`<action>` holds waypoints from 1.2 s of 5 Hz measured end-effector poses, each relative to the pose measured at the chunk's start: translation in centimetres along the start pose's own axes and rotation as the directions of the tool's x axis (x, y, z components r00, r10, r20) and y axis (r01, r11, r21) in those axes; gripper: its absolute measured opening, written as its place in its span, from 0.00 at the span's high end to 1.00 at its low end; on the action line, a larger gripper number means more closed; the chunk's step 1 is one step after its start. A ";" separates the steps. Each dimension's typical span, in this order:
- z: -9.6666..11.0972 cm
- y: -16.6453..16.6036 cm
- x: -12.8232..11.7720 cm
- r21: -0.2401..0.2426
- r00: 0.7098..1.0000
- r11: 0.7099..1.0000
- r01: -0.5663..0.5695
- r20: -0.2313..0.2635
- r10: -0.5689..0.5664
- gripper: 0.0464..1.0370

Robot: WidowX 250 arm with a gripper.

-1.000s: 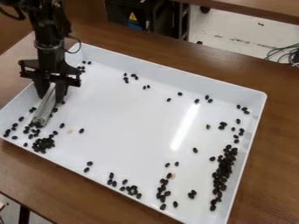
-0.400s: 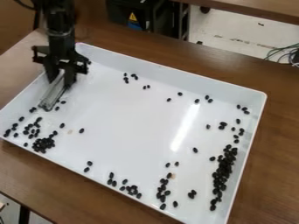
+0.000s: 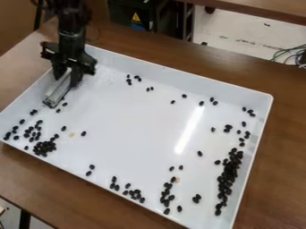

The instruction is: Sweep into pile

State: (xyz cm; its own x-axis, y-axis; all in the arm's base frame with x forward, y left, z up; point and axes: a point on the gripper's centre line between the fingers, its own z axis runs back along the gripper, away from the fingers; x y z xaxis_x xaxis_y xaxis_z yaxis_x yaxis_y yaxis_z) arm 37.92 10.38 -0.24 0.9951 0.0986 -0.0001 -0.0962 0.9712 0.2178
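At the upper left of the white tray, the gripper [image 3: 67,82] is shut on a pale, flat sweeping tool [image 3: 58,89], whose lower end is inside the tray, near the left wall. Black beans lie scattered over the tray [image 3: 131,129]. A dense heap of beans [image 3: 44,147] sits in the tray's near-left corner, with looser ones around it. A long band of beans [image 3: 227,179] runs along the right wall. Smaller clusters lie along the front edge, such as beans [image 3: 136,194], and a few are near the back wall.
Raised walls of the tray [image 3: 179,72] surround the beans on a brown wooden table [image 3: 278,156]. Behind the table stand a dark box [image 3: 133,13] and some cables [image 3: 291,54] at the right.
The gripper and its tool have moved back and slightly right, away from the near-left heap. A few beans by the left wall are now uncovered; the heap looks much the same.
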 end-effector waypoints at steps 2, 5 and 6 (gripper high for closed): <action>1.5 -7.3 -0.2 0.003 0.987 0.989 0.149 0.065 -0.148 0.70; 4.5 -17.9 -3.0 -0.083 0.943 0.943 0.321 0.123 -0.310 0.70; 5.2 -20.3 -4.1 -0.101 0.935 0.933 0.346 0.114 -0.335 0.70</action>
State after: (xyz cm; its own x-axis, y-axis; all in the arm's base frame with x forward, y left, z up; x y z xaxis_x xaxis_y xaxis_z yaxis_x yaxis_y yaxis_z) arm 35.87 -10.85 0.43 0.9654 -0.2579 0.0386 0.2528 0.9619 0.1042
